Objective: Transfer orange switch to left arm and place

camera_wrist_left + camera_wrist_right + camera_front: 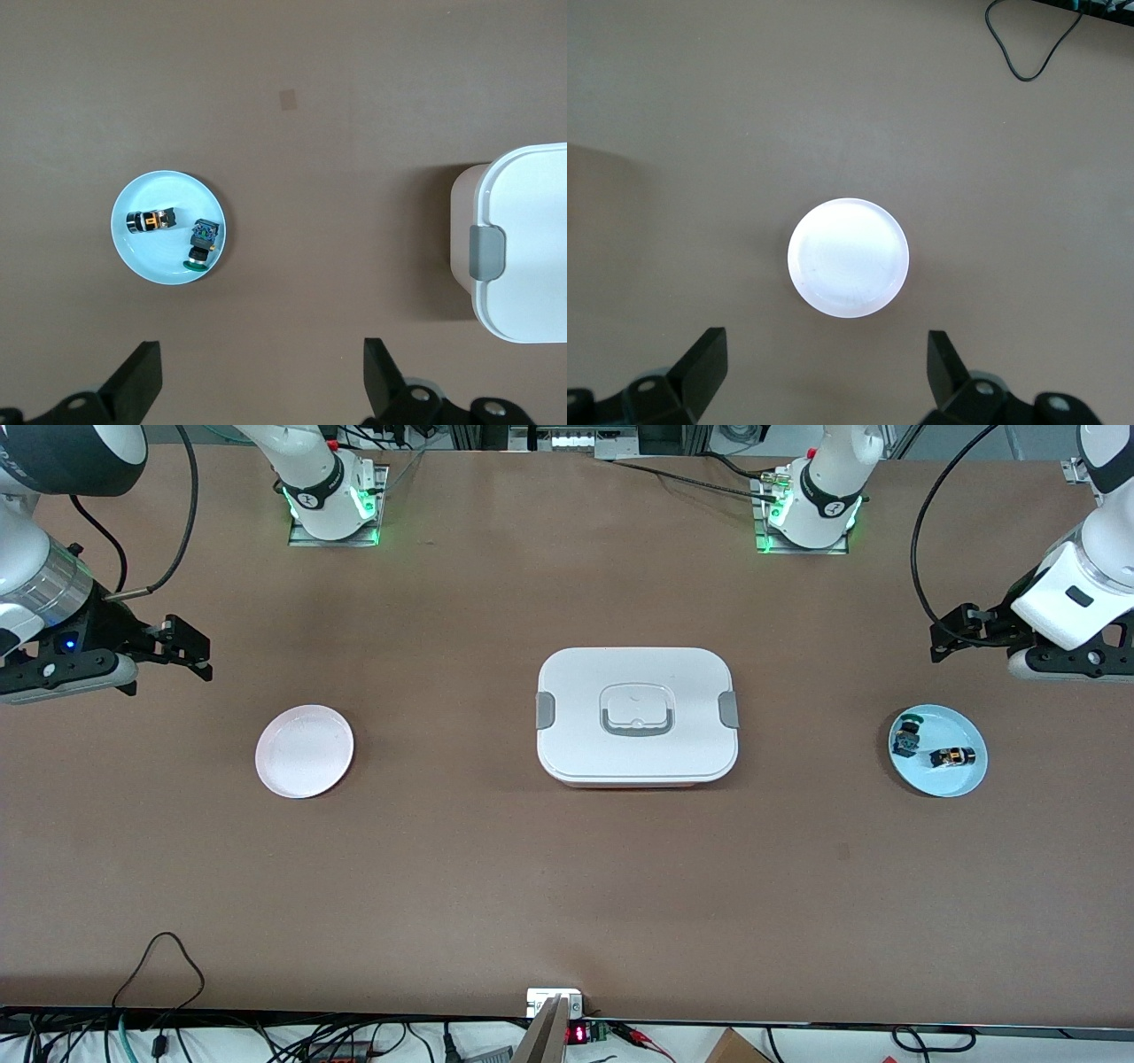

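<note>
The orange switch (pixel 952 757) (pixel 151 220) lies on its side on a light blue plate (pixel 961 779) (pixel 155 257) toward the left arm's end of the table. My left gripper (pixel 941 642) (pixel 263 354) hangs open and empty over bare table beside that plate. The white lidded box (pixel 636 713) (pixel 523 239) stands in the middle of the table, lid on. Over bare table at the right arm's end, next to a pale pink plate (pixel 304 750) (pixel 848 257), my right gripper (pixel 202 657) (pixel 827 341) is open and empty.
A second small black part with green and blue (pixel 905 735) (pixel 202 241) shares the blue plate. The pink plate holds nothing. Cables (pixel 164 957) trail along the table edge nearest the front camera.
</note>
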